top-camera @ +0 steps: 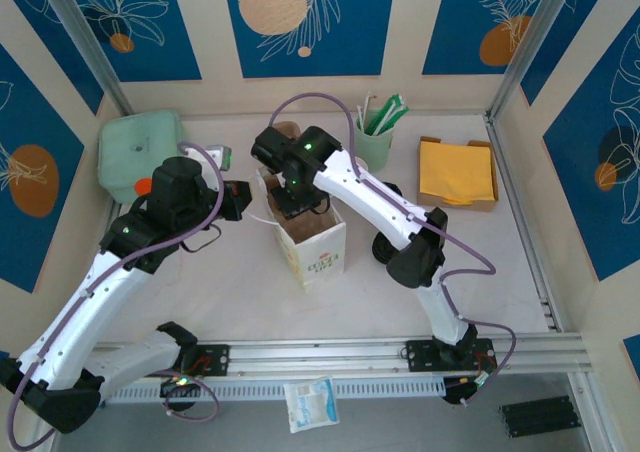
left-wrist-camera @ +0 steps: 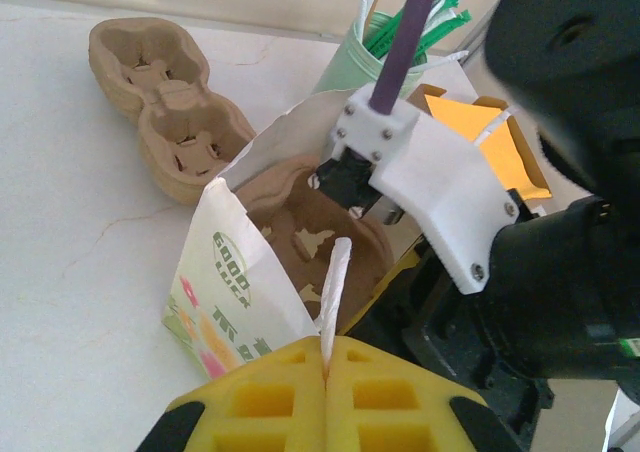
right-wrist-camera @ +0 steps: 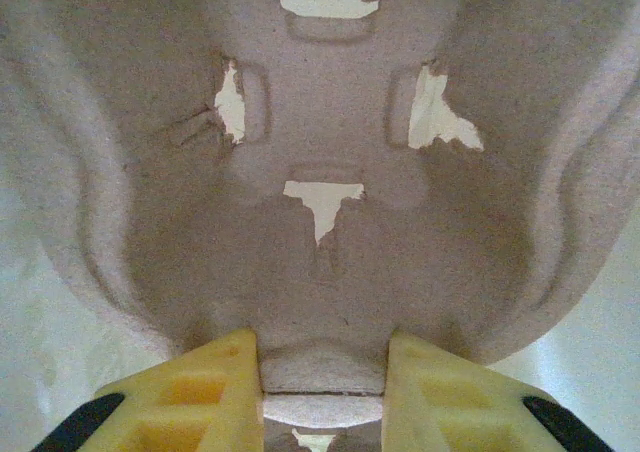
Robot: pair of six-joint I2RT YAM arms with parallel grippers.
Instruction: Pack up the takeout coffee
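Note:
A white paper bag (top-camera: 322,252) with green print stands open mid-table. My left gripper (left-wrist-camera: 327,367) is shut on the bag's white twisted paper handle (left-wrist-camera: 336,277) at its left rim (top-camera: 262,204). A brown moulded-pulp cup carrier (right-wrist-camera: 320,122) sits inside the bag (left-wrist-camera: 235,282), and my right gripper (right-wrist-camera: 322,372) is shut on that carrier's middle, reaching down into the bag's mouth (top-camera: 295,200). In the left wrist view the carrier (left-wrist-camera: 300,237) lies below the right wrist's white housing (left-wrist-camera: 430,172). The takeout coffee is hidden or out of view.
A second pulp carrier (left-wrist-camera: 165,102) lies on the table behind the bag. A mint-green cup of straws (top-camera: 375,137) stands at the back. To its right is a box of yellow napkins (top-camera: 457,172). A pale green container (top-camera: 140,152) sits back left.

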